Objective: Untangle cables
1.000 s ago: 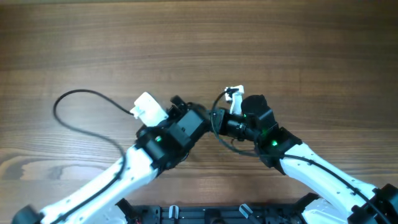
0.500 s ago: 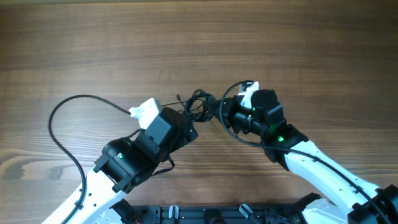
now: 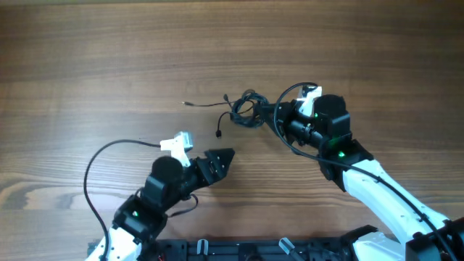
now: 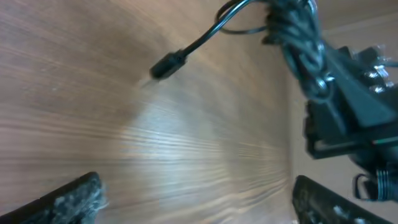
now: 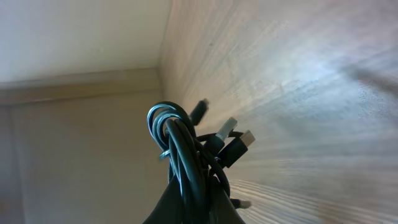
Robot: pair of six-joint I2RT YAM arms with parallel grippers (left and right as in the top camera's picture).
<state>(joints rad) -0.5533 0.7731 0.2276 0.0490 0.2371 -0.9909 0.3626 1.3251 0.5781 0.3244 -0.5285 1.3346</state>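
Observation:
The cables are a bunch of thin black cords (image 3: 247, 109) held above the wooden table right of centre. One loose end with a pale tip (image 3: 187, 104) trails left, and another plug end (image 3: 219, 133) hangs toward the front. My right gripper (image 3: 270, 113) is shut on the bunch; the right wrist view shows the looped cords and plugs (image 5: 186, 149) pinched between its fingers. My left gripper (image 3: 221, 158) is open and empty, low at the front, apart from the bunch. The left wrist view shows one plug end (image 4: 168, 64) and the bunch (image 4: 298, 37) ahead.
A thicker black wire (image 3: 101, 163) loops from the left arm over the table's front left. The left arm's white camera block (image 3: 176, 143) sits by it. A dark rail (image 3: 239, 250) runs along the front edge.
My left gripper has moved away from the bunch toward the front. My right gripper has carried the bunch to the right, and loose ends now trail out to the left.

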